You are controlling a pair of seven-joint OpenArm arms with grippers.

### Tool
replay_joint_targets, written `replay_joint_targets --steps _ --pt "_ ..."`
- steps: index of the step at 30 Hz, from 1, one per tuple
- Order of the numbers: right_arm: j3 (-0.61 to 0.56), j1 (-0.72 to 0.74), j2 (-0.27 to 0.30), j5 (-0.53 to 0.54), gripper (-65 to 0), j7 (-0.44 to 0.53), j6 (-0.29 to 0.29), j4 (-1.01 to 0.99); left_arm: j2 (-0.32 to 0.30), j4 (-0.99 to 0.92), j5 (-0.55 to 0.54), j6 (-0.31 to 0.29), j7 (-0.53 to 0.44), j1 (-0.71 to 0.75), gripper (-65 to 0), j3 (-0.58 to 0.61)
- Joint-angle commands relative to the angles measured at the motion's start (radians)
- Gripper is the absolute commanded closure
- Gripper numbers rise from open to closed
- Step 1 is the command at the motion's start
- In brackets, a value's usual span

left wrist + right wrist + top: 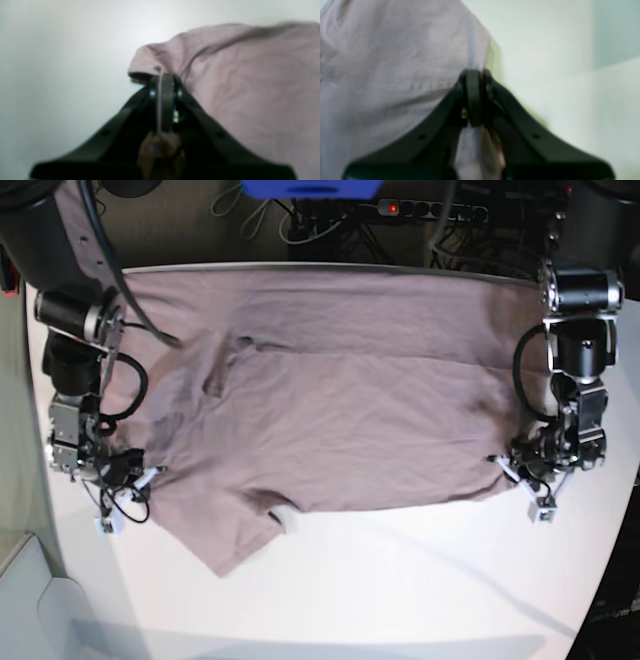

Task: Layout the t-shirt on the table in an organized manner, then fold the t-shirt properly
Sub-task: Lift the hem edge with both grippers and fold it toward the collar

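Observation:
The mauve t-shirt (340, 410) lies spread wide across the white table (400, 580), with creases near its middle and a folded flap at the near left. My left gripper (515, 482) sits at the shirt's near right corner. In the left wrist view the gripper (163, 83) is shut on a pinch of the t-shirt (250, 75), with bare table (50, 62) to its left. My right gripper (140, 490) is at the shirt's left edge. In the right wrist view it (475, 75) is shut on the hem of the t-shirt (382, 62), beside the table (557, 100).
A power strip (430, 210) and cables lie behind the table's far edge, next to a blue object (310, 188). The shirt reaches that far edge. Bare tabletop runs along the near side, below the shirt.

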Motion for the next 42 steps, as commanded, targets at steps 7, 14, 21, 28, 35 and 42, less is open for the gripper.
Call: replay_joint_targets --steps 7,14,21,28,35,42 --pt "0.005 -0.079 -0.007 0.006 0.0 -0.069 0.022 0.252 0.000 0.174 0.003 -0.007 0.072 0.061 -0.2 -0.126" --pt "0.005 -0.173 -0.013 0.006 0.0 -0.132 0.068 0.439 0.000 0.241 -0.005 -0.009 0.121 0.087 -0.2 -0.171" --pt "0.005 -0.283 -0.013 0.056 0.0 -0.181 0.068 0.643 -0.009 0.342 -0.182 -0.009 0.180 0.145 -0.2 -0.171" --pt "0.005 -0.386 0.004 0.141 0.0 -0.256 0.068 0.835 -0.009 0.485 -0.257 -0.009 0.200 0.223 -0.2 -0.171" --pt "0.029 -0.495 0.014 0.168 0.0 -0.279 0.069 1.005 -0.008 0.585 -0.341 -0.009 0.206 0.303 -0.2 -0.290" --pt "0.114 -0.561 -0.015 0.168 0.0 -0.279 0.173 1.076 -0.009 0.651 -0.410 -0.009 0.247 0.351 -0.2 -0.364"
